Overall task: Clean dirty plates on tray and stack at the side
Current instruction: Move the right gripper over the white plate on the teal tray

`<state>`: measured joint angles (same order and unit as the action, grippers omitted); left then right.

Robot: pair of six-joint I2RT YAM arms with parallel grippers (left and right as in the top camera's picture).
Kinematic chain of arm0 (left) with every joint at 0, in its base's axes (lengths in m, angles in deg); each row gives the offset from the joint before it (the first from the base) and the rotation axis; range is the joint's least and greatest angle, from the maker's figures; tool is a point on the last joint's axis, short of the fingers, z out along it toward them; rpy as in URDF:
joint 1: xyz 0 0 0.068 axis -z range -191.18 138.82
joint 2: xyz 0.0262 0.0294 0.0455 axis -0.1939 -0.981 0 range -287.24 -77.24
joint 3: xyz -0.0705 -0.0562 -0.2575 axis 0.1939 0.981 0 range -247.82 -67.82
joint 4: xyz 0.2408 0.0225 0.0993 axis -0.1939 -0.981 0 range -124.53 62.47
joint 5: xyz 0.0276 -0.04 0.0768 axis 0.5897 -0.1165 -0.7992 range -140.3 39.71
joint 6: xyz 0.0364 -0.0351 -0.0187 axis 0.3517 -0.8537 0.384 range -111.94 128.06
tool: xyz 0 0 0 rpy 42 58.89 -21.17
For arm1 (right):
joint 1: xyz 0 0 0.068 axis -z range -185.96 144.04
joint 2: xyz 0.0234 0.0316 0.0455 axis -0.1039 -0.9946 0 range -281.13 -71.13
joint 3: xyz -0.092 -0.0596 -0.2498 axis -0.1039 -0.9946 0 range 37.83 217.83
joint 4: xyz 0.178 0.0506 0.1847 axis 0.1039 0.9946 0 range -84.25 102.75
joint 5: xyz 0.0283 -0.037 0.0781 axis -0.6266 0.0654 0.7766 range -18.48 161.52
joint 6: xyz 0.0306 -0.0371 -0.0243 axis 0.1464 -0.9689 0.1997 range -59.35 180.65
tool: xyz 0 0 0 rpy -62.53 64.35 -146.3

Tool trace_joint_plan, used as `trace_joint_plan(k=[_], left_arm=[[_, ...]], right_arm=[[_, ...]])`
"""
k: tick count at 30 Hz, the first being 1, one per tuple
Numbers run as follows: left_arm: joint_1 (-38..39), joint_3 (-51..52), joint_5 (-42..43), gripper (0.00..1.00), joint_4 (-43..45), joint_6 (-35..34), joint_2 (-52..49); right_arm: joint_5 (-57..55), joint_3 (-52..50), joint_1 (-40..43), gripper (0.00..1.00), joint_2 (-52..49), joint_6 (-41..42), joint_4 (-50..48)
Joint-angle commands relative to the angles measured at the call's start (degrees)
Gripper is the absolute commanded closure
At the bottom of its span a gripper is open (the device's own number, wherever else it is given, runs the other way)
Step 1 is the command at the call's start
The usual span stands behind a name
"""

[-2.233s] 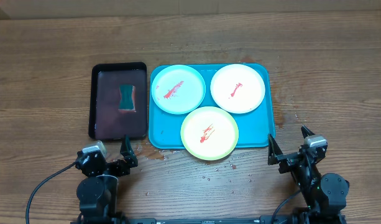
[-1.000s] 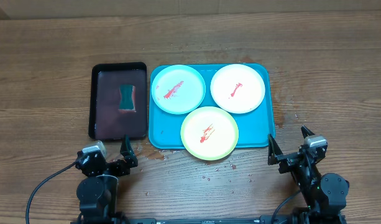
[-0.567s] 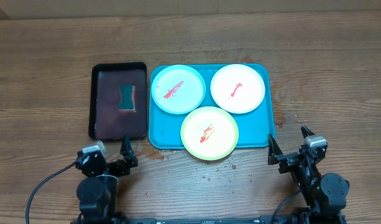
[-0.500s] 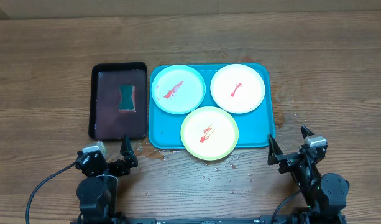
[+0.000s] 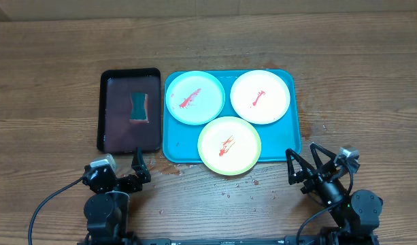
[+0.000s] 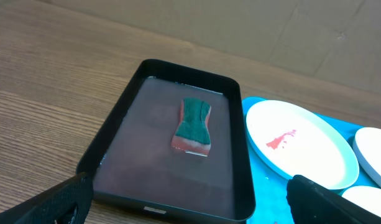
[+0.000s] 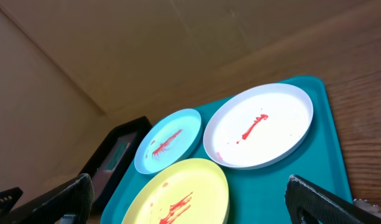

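The turquoise tray [image 5: 295,129] holds three sauce-smeared plates: a light blue plate [image 5: 194,97] at its back left, a white plate [image 5: 260,96] at its back right and a pale green plate [image 5: 229,145] at its front middle. The plates also show in the right wrist view: light blue [image 7: 168,139], white [image 7: 258,125], pale green [image 7: 178,193]. My left gripper [image 5: 123,167] is open and empty in front of the black tray. My right gripper [image 5: 301,166] is open and empty by the turquoise tray's front right corner, turned toward the plates.
A black tray [image 5: 106,109] with a dark reddish inside stands left of the turquoise tray and holds a green and red sponge [image 5: 139,107]; both show in the left wrist view, the tray [image 6: 103,144] and the sponge [image 6: 194,125]. Small droplets lie on the wood in front of the turquoise tray.
My right gripper has swung left and turned toward the plates. The left arm, the plates and both trays have not moved.
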<state>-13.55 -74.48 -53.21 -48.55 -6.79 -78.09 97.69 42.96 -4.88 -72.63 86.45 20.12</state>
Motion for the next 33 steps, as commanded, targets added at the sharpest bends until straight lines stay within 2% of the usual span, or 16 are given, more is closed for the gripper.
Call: trace_joint_plan(k=[1,7,13,20,23,27,30,33], left_arm=[[-0.2,0.4,0.6,0.00,0.3,-0.6,0.5],[-0.2,0.4,0.6,0.00,0.3,-0.6,0.5],[-0.2,0.4,0.6,0.00,0.3,-0.6,0.5],[-0.2,0.4,0.6,0.00,0.3,-0.6,0.5],[-0.2,0.4,0.6,0.00,0.3,-0.6,0.5],[-0.2,0.4,0.6,0.00,0.3,-0.6,0.5],[-0.2,0.4,0.6,0.00,0.3,-0.6,0.5],[-0.2,0.4,0.6,0.00,0.3,-0.6,0.5]], right_arm=[[0.0,0.4,-0.1,0.00,-4.0,-0.3,-1.9],[-1.6,8.1,-0.1,0.00,-19.8,-3.9,-6.0],[-3.0,21.7,-0.1,0.00,-40.3,-9.8,-5.9],[-3.0,36.9,-3.0,0.00,-60.9,-11.4,-5.7],[-4.8,42.3,-7.1,0.00,-66.7,-14.6,-4.9],[-14.7,47.6,-13.9,0.00,-72.0,-16.4,-1.3],[-20.0,49.3,-17.7,0.00,-74.8,-17.3,2.0],[-20.1,49.3,-19.4,0.00,-76.8,-17.3,3.6]])
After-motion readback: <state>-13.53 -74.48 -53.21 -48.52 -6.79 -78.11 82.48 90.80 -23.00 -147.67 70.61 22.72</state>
